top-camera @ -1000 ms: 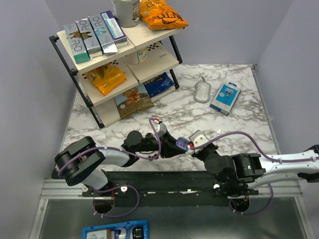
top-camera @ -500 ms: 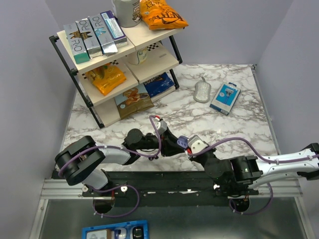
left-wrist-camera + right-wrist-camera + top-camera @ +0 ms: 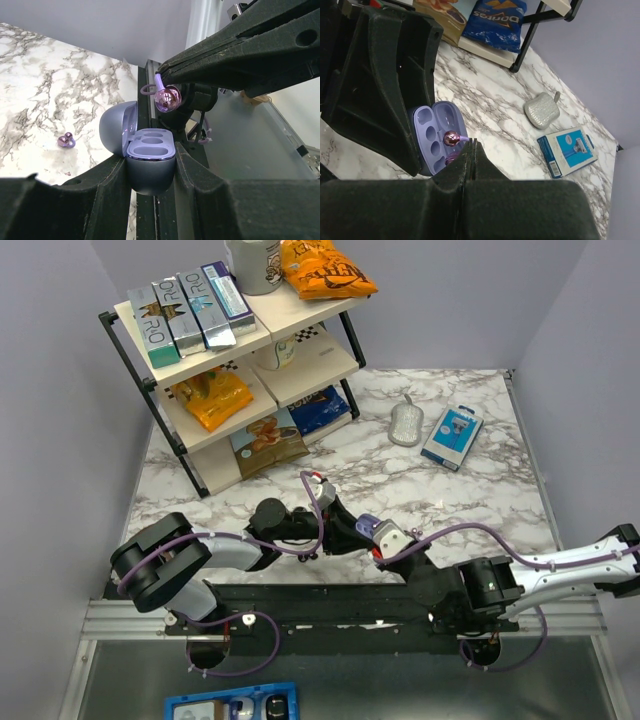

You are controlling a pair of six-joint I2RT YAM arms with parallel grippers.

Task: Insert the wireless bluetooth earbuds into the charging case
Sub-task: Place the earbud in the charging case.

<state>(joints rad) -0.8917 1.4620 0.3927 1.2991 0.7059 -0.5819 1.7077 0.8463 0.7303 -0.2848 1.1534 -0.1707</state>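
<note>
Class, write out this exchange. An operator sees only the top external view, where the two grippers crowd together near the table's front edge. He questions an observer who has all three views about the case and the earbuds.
Operator: Is the case open?
Observer: Yes. In the left wrist view the left gripper clamps the charging case, lid swung back, both wells bare.
Operator: Is the right gripper carrying anything?
Observer: The right gripper is shut on a glossy purple earbud, close over the open case but not seated.
Operator: Where is the other one?
Observer: The second earbud lies on the marble table, off to the lid side of the case and apart from it.
</note>
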